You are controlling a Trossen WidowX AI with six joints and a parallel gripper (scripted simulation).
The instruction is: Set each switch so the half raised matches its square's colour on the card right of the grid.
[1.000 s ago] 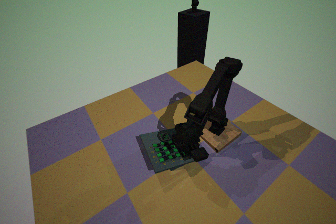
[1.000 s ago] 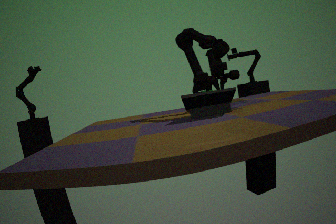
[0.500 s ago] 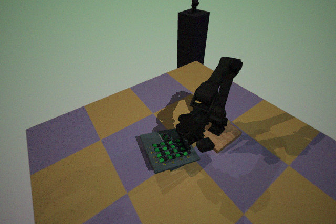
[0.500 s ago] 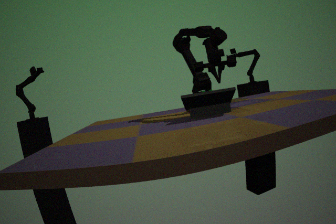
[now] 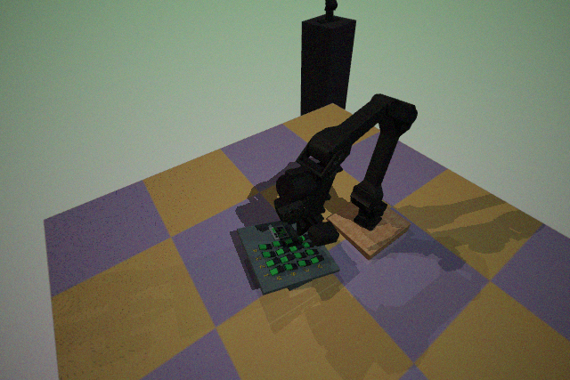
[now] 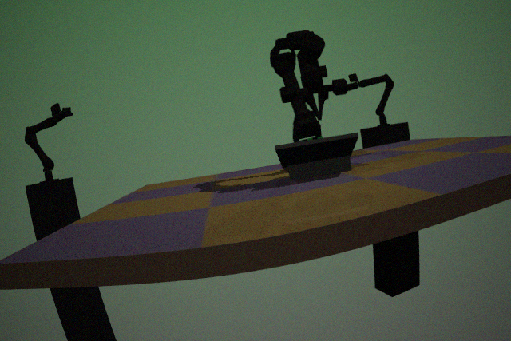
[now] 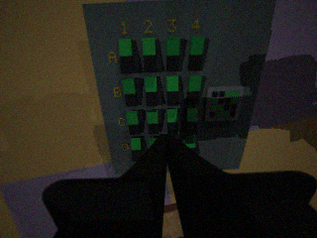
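The switch panel carries rows A to D and columns 1 to 4 of green and dark grey rocker switches. In the wrist view switch A1 is at the far left corner, and switch C3 lies just beyond the fingertips. Which halves are raised is hard to tell. The small card is right of the grid; its far row reads dark, dark, green, green, and the rest is too small to read surely. My gripper is shut and empty, above the panel, hiding part of row D.
My arm's base stands on a wooden board beside the panel. The checkered table carries both. Other black arms stand on dark pillars beyond the table. Shadows cover part of the panel and card.
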